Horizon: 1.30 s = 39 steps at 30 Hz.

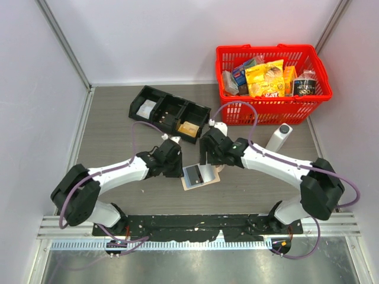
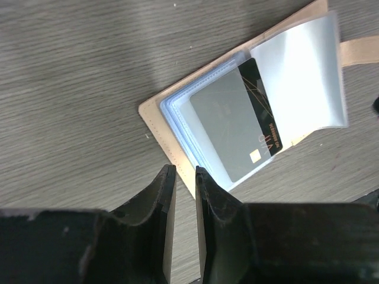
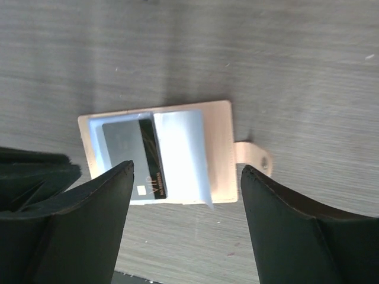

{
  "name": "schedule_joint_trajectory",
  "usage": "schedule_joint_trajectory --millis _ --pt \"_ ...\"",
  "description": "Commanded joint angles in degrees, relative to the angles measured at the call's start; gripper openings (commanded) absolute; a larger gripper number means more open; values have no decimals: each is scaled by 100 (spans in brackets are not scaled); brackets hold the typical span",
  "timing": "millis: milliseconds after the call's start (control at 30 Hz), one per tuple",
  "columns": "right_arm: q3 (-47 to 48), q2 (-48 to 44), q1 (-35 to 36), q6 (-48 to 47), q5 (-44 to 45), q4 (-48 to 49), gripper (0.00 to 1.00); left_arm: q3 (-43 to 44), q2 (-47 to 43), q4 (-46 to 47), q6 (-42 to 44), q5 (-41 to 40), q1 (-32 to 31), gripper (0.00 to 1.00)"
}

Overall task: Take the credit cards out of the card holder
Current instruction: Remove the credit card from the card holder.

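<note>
— What's the top cam got?
— The card holder (image 1: 201, 176) lies open on the surface (image 1: 106, 136), just below frame centre. Left end effector (image 1: 179, 170) is at its left edge, right end effector (image 1: 207, 161) over its upper edge. Black tray (image 1: 169, 112) sits upper left of centre. Red basket (image 1: 269, 109) w/ snack packs is upper right, w/ a white bottle (image 1: 278, 137) just below it.
— Left wrist cam?
— The card holder (image 2: 177, 100) runs from centre to upper right. Tan cover is down, pale blue pages up, and one clear sleeve is flipped toward upper right. One credit card (image 2: 237, 124), grey w/ a black strip & gold lettering, sits inside a sleeve. Left jaws are nearly together w/ a thin gap, tips at the lower-left edge of the cover. Can't tell if they pinch it or just rest there.
— Right wrist cam?
— The card holder (image 3: 219, 148) is mid-frame & flat, closing tab (image 3: 254, 157) sticking out right. The credit card (image 3: 133, 157) is in the left half, in its sleeve. Right end effector is released. Its fingers (image 3: 100, 213) are spread wide at lower left & lower right, nothing gripped.
</note>
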Motion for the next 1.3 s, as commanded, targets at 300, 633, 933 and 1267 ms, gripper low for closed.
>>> schedule_joint_trajectory --millis 300,633,933,1267 --pt "171 -1084 -439 -564 -278 263 85 -189 -1082 450 -58 -162 -19 24" --pt "-1060 -1049 -457 -476 -1685 2328 87 -172 -424 1260 -49 445 -19 24" --pt "-1403 -215 -632 -361 -2450 3339 39 -75 104 1304 30 454 -19 22" --pt "-1719 296 -1027 -195 -3346 4008 27 -49 359 970 65 269 8 18"
